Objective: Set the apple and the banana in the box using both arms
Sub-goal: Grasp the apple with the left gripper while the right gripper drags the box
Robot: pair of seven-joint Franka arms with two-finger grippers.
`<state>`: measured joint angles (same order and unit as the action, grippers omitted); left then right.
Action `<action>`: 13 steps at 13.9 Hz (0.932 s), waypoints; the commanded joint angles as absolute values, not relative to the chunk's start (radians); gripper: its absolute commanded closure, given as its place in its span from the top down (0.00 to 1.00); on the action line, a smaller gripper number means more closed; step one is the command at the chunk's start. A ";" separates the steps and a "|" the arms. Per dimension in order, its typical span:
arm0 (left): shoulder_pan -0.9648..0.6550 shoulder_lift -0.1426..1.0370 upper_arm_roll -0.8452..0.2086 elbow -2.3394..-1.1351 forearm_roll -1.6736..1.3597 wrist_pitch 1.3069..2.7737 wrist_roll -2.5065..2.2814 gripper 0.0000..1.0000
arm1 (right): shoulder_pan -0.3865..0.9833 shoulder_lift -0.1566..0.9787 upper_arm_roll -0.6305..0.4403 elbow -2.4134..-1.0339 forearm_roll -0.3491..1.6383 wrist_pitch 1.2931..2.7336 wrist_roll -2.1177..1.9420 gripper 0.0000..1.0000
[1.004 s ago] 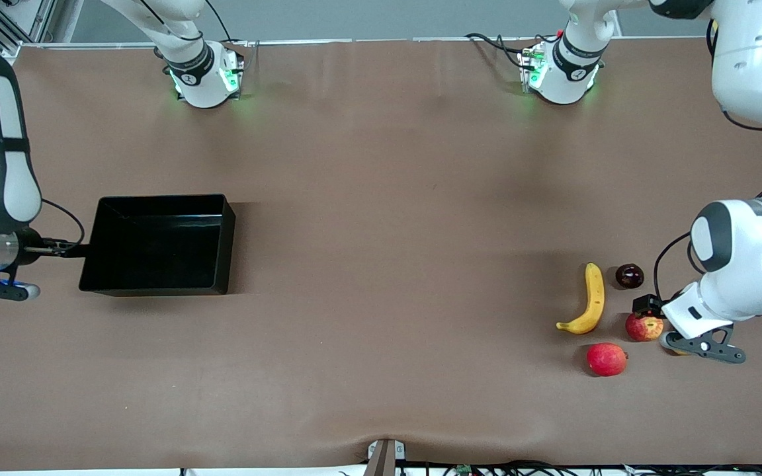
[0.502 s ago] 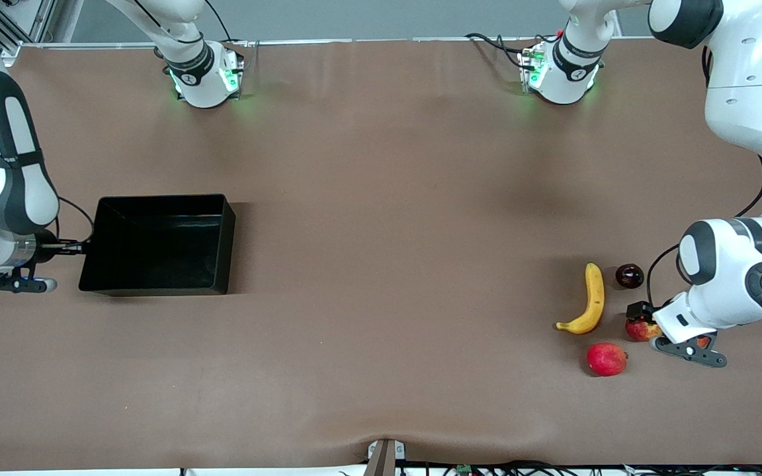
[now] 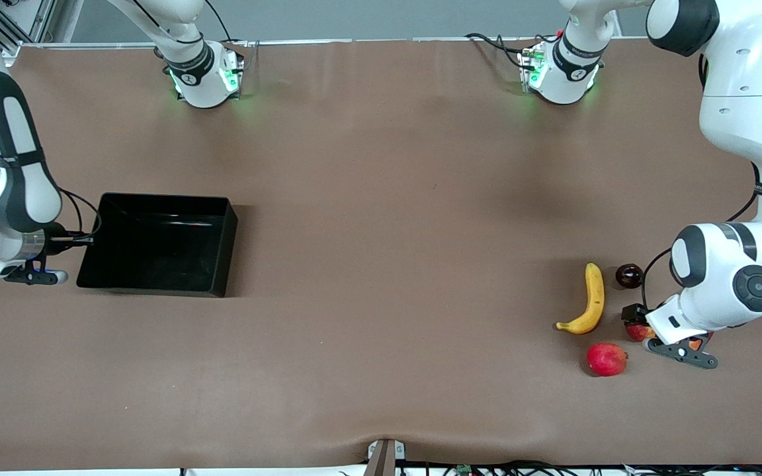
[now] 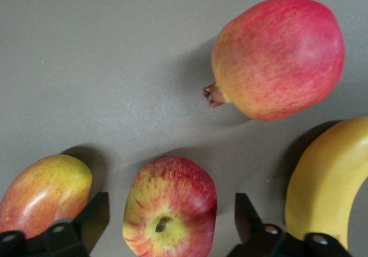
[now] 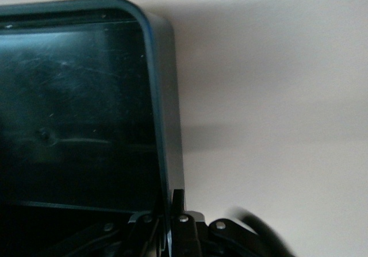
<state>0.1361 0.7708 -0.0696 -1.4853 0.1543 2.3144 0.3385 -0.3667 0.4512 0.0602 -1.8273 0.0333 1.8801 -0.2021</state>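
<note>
So far nothing sits in the box [image 3: 156,244], so we judge the task to be at its opening grasp. Going from the front camera outward at the left arm's end of the table, we first meet the pomegranate [image 3: 606,359], red with a small crown. Just farther lies the apple [image 4: 170,206], streaked red and yellow, with our left gripper [image 4: 171,222] lowered over it, fingers spread to either side and not yet touching its skin. A red-yellow mango [image 4: 43,192] rests just beside the apple, close against one finger [image 4: 95,221]; the banana [image 3: 589,301] lies on the apple's other flank, near the second finger. Both could be nudged as the jaws close, as we judge it. Farthest in this cluster is a small dark round fruit [image 3: 629,276].

At the right arm's end, the black box rests on the table, well apart from all the fruit. Our right gripper [image 5: 174,219] is pinching its wall at the end toward the right arm, fingers pressed on the rim.

Left to do: lift the apple, fetch the banana, and bring both to the box.
</note>
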 commanded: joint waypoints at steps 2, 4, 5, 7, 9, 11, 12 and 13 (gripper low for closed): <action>0.140 0.782 -0.072 -1.474 0.175 2.321 0.353 0.47 | -0.269 0.428 0.071 -1.648 0.224 1.571 -0.107 0.00; 0.140 0.782 -0.072 -1.476 0.175 2.321 0.353 0.12 | -0.148 0.426 0.072 -1.589 0.233 1.546 0.128 0.00; 0.140 0.779 -0.072 -1.476 0.175 2.319 0.353 0.00 | -0.082 0.426 0.074 -1.565 0.244 1.558 0.202 0.00; 0.140 0.767 -0.072 -1.473 0.176 2.310 0.354 0.00 | 0.052 0.433 0.069 -1.537 0.306 1.604 0.291 0.00; 0.138 0.736 -0.077 -1.473 0.175 2.278 0.354 0.00 | 0.122 0.442 0.071 -1.545 0.345 1.690 0.383 0.00; 0.132 0.681 -0.084 -1.470 0.170 2.212 0.345 0.00 | 0.222 0.471 0.071 -1.545 0.374 1.774 0.451 0.00; 0.127 0.651 -0.086 -1.470 0.163 2.180 0.344 0.00 | 0.268 0.495 0.071 -1.545 0.380 1.826 0.477 0.00; 0.123 0.622 -0.090 -1.471 0.161 2.149 0.341 0.00 | 0.303 0.523 0.071 -1.543 0.387 1.863 0.482 0.00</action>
<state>0.1304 0.7089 -0.0834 -1.4489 0.1559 2.2222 0.3405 0.2443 0.4772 0.0825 -1.5616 0.3409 1.8098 0.4598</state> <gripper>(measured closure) 0.361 0.943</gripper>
